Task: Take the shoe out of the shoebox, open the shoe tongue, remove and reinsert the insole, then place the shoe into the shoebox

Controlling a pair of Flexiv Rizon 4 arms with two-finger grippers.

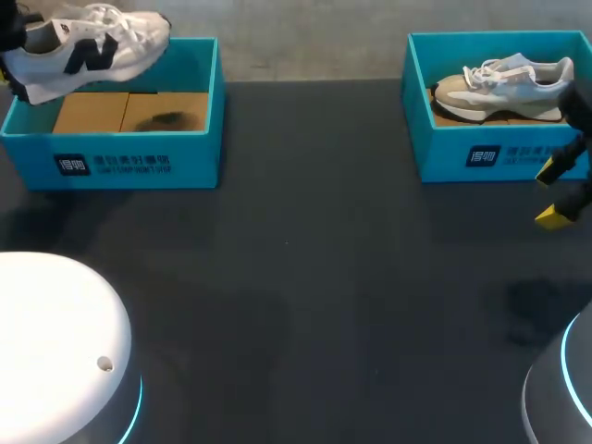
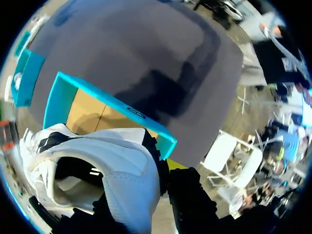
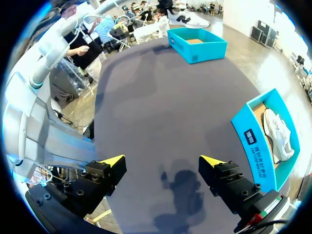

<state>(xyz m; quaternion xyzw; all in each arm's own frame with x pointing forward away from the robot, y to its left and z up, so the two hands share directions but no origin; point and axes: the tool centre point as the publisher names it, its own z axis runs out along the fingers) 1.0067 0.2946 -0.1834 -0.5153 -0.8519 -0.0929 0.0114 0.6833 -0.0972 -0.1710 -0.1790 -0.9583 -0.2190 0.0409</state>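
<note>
Fingers (image 2: 191, 207) of my left gripper (image 2: 146, 192) are pinching the heel of the white shoe (image 1: 88, 42), holding it above the left shoebox (image 1: 111, 157). I am fearing the heavy toe may twist it out. My right gripper (image 3: 161, 163) is hovering wide open over the table (image 1: 305, 277).

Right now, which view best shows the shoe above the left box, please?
The head view: the shoe shows side on, nearly whole. The left wrist view shows its heel, opening and laces, close up; the right wrist view shows it tiny, far off.
</note>
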